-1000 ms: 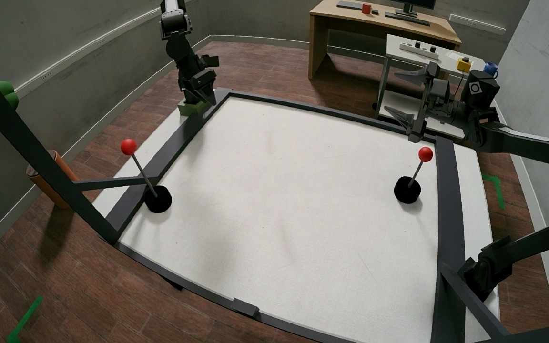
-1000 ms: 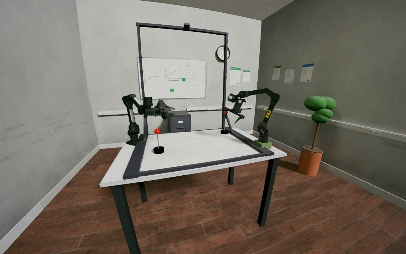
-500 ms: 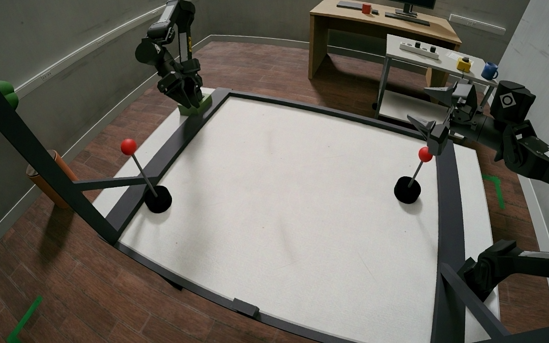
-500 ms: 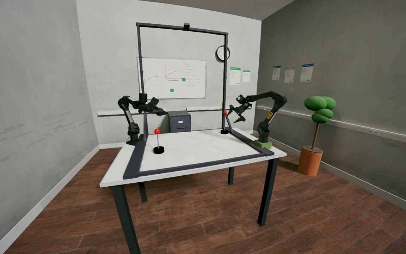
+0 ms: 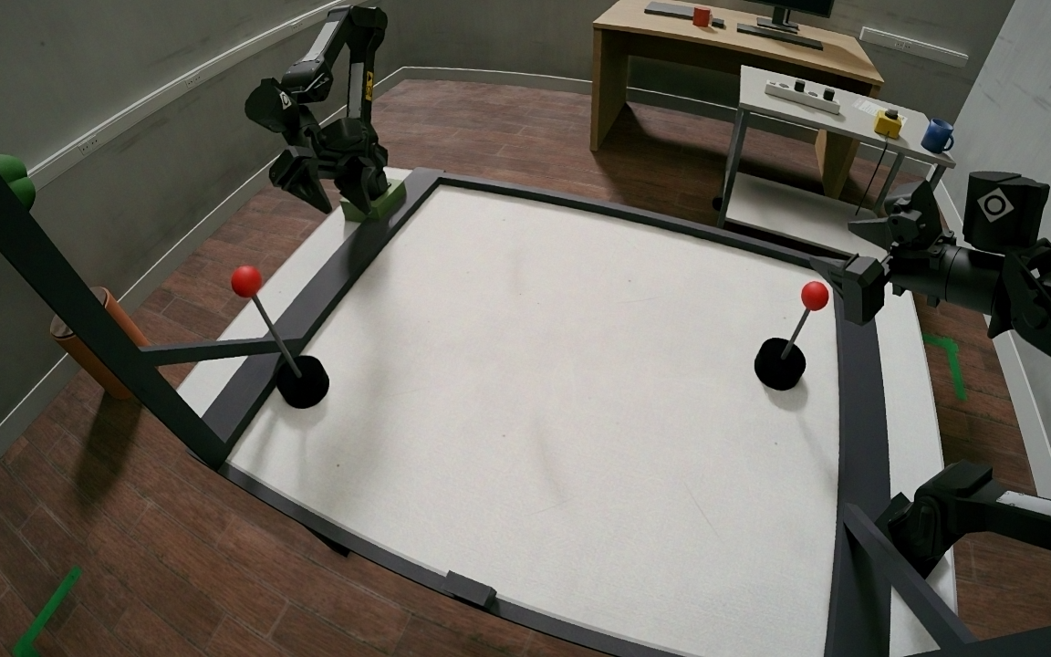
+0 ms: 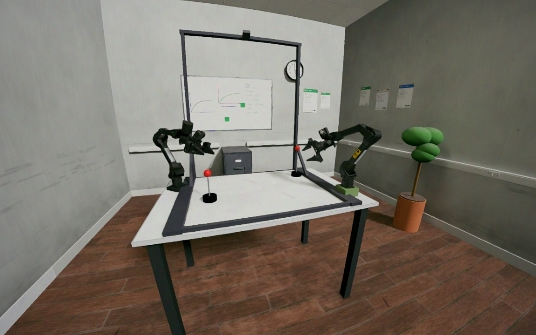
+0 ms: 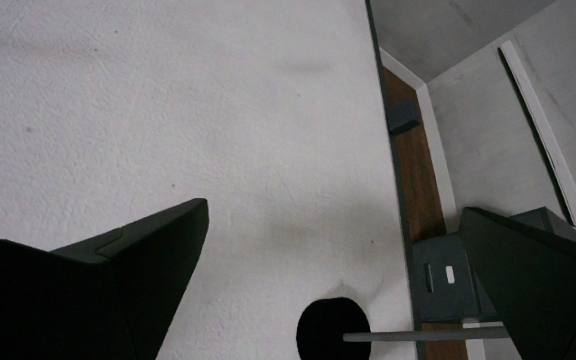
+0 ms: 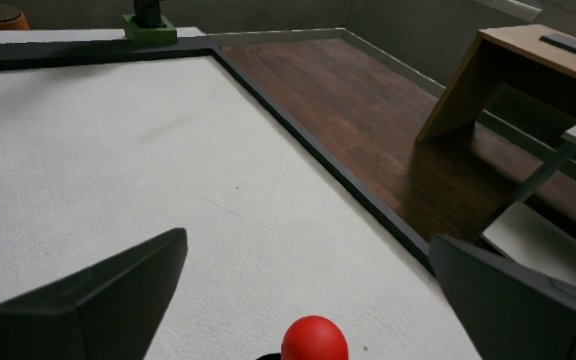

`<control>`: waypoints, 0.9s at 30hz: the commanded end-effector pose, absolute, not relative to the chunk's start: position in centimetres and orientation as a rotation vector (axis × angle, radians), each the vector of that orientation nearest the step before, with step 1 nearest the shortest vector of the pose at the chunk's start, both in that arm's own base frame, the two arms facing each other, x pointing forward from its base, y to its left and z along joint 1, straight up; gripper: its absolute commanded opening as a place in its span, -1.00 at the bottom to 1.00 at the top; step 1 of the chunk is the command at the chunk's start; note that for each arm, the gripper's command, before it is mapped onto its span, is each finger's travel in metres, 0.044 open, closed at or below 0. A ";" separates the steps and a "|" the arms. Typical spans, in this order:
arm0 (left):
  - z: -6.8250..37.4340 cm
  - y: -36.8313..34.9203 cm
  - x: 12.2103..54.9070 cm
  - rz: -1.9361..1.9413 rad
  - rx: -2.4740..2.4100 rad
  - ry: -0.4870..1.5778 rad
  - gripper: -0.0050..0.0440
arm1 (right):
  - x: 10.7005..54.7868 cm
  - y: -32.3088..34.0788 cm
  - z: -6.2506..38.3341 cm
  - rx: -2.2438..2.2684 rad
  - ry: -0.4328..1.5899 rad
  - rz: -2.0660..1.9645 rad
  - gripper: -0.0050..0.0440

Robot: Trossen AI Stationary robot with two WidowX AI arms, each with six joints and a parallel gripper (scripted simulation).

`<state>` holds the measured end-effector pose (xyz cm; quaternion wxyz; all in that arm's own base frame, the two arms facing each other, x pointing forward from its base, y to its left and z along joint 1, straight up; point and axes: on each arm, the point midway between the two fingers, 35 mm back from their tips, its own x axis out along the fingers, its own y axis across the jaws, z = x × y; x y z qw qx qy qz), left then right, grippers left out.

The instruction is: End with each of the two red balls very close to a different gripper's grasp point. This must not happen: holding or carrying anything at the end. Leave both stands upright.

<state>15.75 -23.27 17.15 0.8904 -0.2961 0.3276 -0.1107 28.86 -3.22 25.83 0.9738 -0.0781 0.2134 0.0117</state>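
Observation:
Two red balls sit on thin rods over round black bases on the white table, and both stands are upright. One ball (image 5: pixel 245 280) stands over its base (image 5: pixel 302 381) by the frame rail. My left gripper (image 5: pixel 331 186) is open and empty, raised some way beyond that ball. In the left wrist view the base (image 7: pixel 333 327) and rod (image 7: pixel 418 336) show below the open fingers, and the ball is hidden. The other ball (image 5: pixel 814 295) stands over its base (image 5: pixel 779 363). My right gripper (image 5: pixel 868 257) is open, just beside and above it, not touching. The ball (image 8: pixel 314 337) shows low between the fingers.
A dark frame rail (image 5: pixel 859 391) borders the mat, with upright posts (image 5: pixel 64 286) at the corners. The left arm's green mount (image 5: pixel 374 203) sits at the far corner. A wooden desk (image 5: pixel 725 48) and a small side table (image 5: pixel 839 109) stand beyond the table.

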 end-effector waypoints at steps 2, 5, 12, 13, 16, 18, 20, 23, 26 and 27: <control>17.4 -24.1 14.9 -0.372 -0.550 0.598 1.00 | 27.0 -3.7 26.0 -0.063 0.540 -0.065 1.00; 16.8 -24.5 14.3 -0.446 -0.478 0.569 1.00 | 25.8 -4.0 25.1 -0.012 0.620 -0.106 1.00; 14.7 -25.1 13.4 -0.584 -0.278 0.516 1.00 | 24.0 -4.4 23.6 0.060 0.751 -0.168 1.00; 14.7 -25.1 13.4 -0.584 -0.278 0.516 1.00 | 24.0 -4.4 23.6 0.060 0.751 -0.168 1.00; 14.5 -25.8 13.2 -0.648 -0.241 0.476 1.00 | 23.6 -4.4 23.7 0.068 0.752 -0.177 1.00; 14.1 -26.2 13.0 -0.695 -0.198 0.456 1.00 | 23.5 -4.5 23.7 0.070 0.754 -0.179 1.00; 13.6 -26.5 12.7 -0.744 -0.147 0.440 1.00 | 23.5 -4.5 23.7 0.072 0.756 -0.181 1.00; 13.1 -27.1 12.4 -0.809 -0.093 0.413 1.00 | 23.5 -4.4 23.7 0.073 0.757 -0.180 1.00; 13.1 -27.6 12.2 -0.865 -0.067 0.379 1.00 | 23.5 -4.4 23.7 0.073 0.758 -0.180 1.00; 13.2 -27.8 12.1 -0.884 -0.060 0.367 1.00 | 23.5 -4.4 23.7 0.073 0.758 -0.180 1.00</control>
